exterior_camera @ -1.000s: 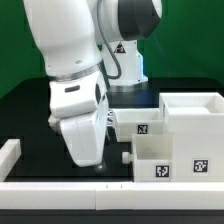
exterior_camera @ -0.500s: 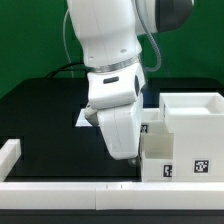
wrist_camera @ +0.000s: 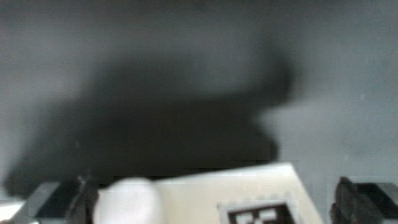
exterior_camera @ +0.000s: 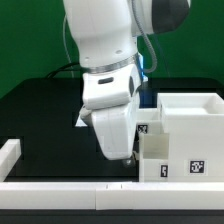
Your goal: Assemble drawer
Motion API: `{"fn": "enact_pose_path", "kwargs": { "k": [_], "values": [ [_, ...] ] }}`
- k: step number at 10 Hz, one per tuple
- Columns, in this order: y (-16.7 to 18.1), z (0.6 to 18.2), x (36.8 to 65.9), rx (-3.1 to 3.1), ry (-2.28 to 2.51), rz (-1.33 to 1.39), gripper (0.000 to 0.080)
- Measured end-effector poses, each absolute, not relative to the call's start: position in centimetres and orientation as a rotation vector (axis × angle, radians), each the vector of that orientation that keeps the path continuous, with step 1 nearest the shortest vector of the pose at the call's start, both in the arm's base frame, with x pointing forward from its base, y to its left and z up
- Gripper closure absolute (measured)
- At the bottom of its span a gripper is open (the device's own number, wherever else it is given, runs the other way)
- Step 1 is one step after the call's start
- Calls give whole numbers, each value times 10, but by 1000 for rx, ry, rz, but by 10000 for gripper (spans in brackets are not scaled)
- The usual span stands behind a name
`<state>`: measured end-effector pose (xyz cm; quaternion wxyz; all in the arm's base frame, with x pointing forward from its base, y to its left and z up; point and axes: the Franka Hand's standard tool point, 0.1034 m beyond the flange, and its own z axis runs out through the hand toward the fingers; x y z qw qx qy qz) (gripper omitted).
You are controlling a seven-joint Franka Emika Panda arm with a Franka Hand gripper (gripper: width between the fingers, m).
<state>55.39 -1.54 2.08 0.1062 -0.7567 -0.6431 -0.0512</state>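
The drawer's large white housing (exterior_camera: 192,112) stands at the exterior view's right. To its left is an open-top tray (exterior_camera: 170,160) with a square tag, and a second tray (exterior_camera: 147,126) shows partly behind my arm. My gripper (exterior_camera: 127,157) hangs low just left of the front tray, hiding its knob. In the wrist view my gripper (wrist_camera: 210,208) is open. Both dark fingers (wrist_camera: 54,203) stand far apart, with a white tagged tray part (wrist_camera: 231,195) and a rounded white knob (wrist_camera: 125,203) between them. Nothing is clamped.
A low white rail (exterior_camera: 60,186) runs along the table's front edge, with a short rail piece (exterior_camera: 9,153) at the exterior view's left. A corner of the marker board (exterior_camera: 80,120) peeks out behind my arm. The table top (exterior_camera: 35,115) is black.
My arm has swung from the exterior view's left to the right, up to the front tray, ending slightly higher. The jaws have stayed open.
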Motion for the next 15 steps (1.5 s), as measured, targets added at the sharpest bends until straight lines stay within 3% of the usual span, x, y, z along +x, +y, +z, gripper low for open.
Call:
{"fn": "enact_pose_path", "kwargs": {
  "k": [4, 15],
  "values": [
    [-30, 16, 546, -2239, -1869, -145, 149],
    [21, 20, 549, -2305, -1761, -120, 149]
  ]
}}
